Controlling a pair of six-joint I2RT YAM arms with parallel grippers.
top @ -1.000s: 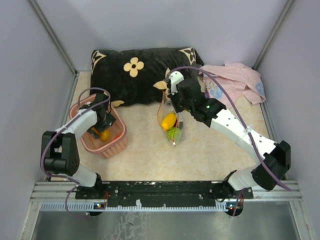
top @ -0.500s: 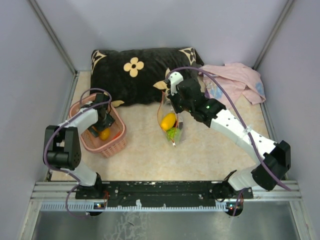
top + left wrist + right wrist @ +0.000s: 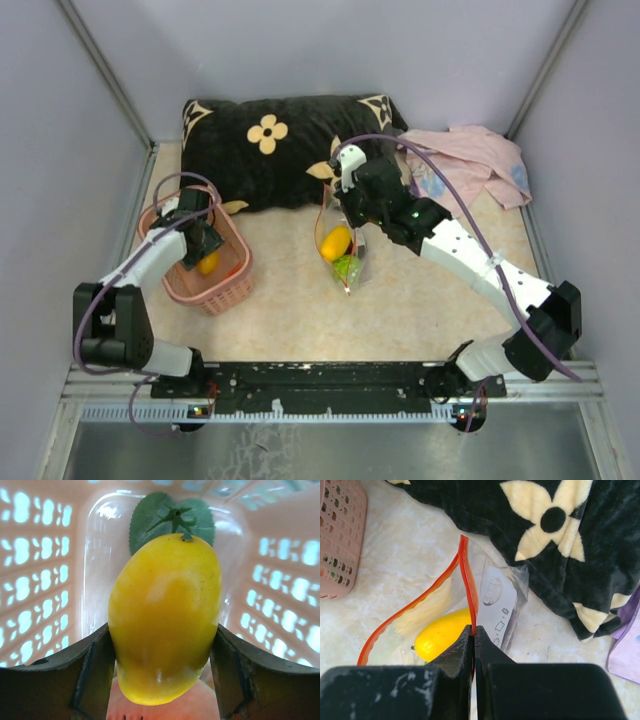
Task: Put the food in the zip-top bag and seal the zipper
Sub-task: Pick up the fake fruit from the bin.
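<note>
My left gripper (image 3: 203,243) is down in the pink basket (image 3: 232,288), shut on a yellow toy mango (image 3: 165,615) with green leaves; a pink-red fruit (image 3: 165,710) lies under it. My right gripper (image 3: 474,630) is shut on the red-orange zipper (image 3: 469,580) of the clear zip-top bag (image 3: 343,245) and holds its mouth open. Inside the bag lie a yellow fruit (image 3: 442,632) and a green piece (image 3: 347,267).
A black pillow (image 3: 280,145) with cream flowers lies at the back, close behind the bag. A pink cloth (image 3: 475,165) lies at the back right. Grey walls close in the table on three sides.
My left arm has shifted left and its elbow swung outward, the gripper staying in the basket with the yellow fruit. The right arm and bag have stayed still.
</note>
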